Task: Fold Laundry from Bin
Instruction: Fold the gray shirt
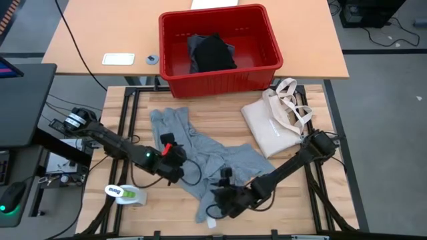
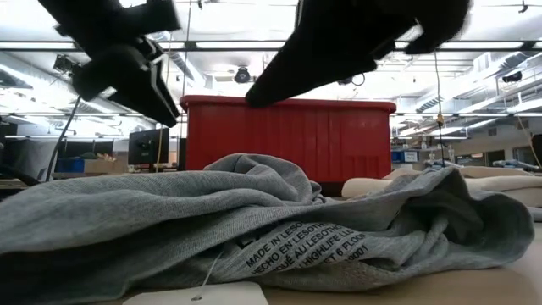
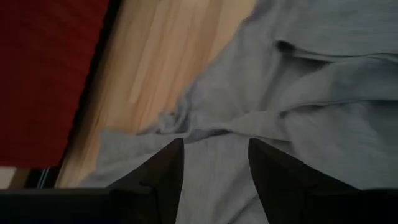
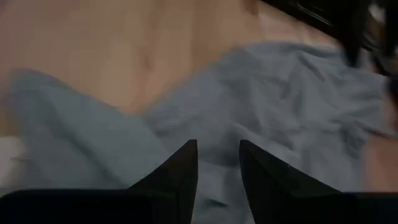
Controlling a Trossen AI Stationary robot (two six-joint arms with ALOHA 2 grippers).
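The light grey T-shirt (image 1: 207,157) lies crumpled and spread across the middle of the wooden table, its printed neck label (image 2: 296,246) turned toward the near edge. My left gripper (image 1: 175,159) hovers open above the shirt's left part, nothing between its fingers (image 3: 168,168). My right gripper (image 1: 220,200) stands open above the shirt's near part (image 4: 280,99), also with nothing between its fingers. The red bin (image 1: 220,77) stands at the far edge with a black garment (image 1: 212,52) lying inside it.
The cream tote bag (image 1: 273,123) lies on the table at the right, in front of the bin. A white and green object (image 1: 127,193) sits at the near left corner. A white card (image 1: 118,59) lies on the far table left of the bin.
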